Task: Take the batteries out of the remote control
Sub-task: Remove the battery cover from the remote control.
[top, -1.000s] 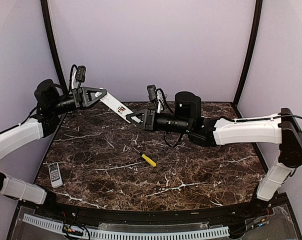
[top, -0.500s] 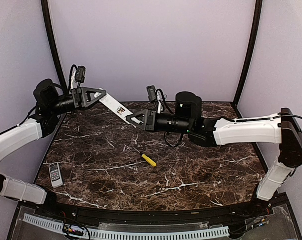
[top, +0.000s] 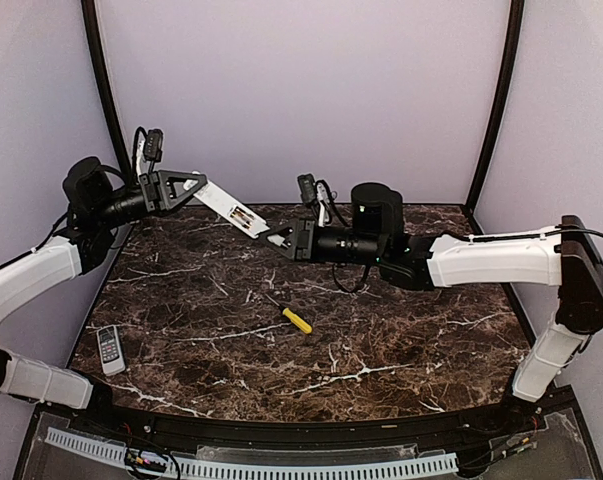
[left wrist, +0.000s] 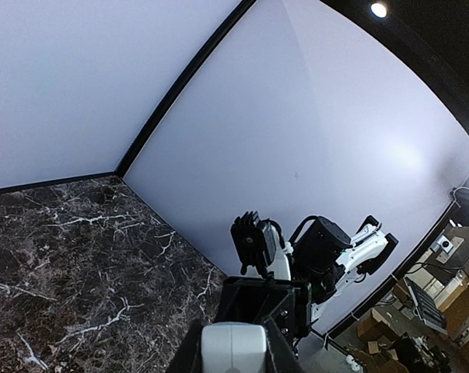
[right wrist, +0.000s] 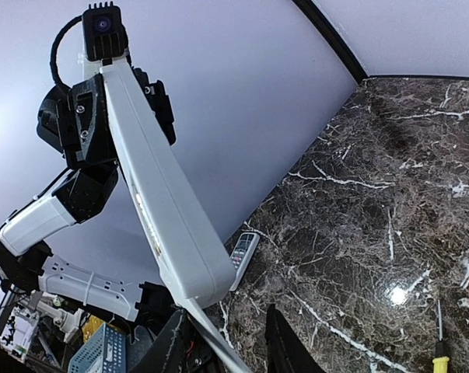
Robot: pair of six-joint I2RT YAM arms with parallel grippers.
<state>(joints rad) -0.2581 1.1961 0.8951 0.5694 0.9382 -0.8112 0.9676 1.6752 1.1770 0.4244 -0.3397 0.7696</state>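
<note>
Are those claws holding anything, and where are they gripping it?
The left gripper holds the long remote by one end, aloft. The right gripper is at its other end; a grip there cannot be told.

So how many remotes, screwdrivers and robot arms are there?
Remotes: 2 (long white remote held up in the air, small grey remote lying on the table)
Screwdrivers: 1 (the screwdriver with a yellow handle)
Robot arms: 2 (left arm, right arm)
Total: 5
</note>
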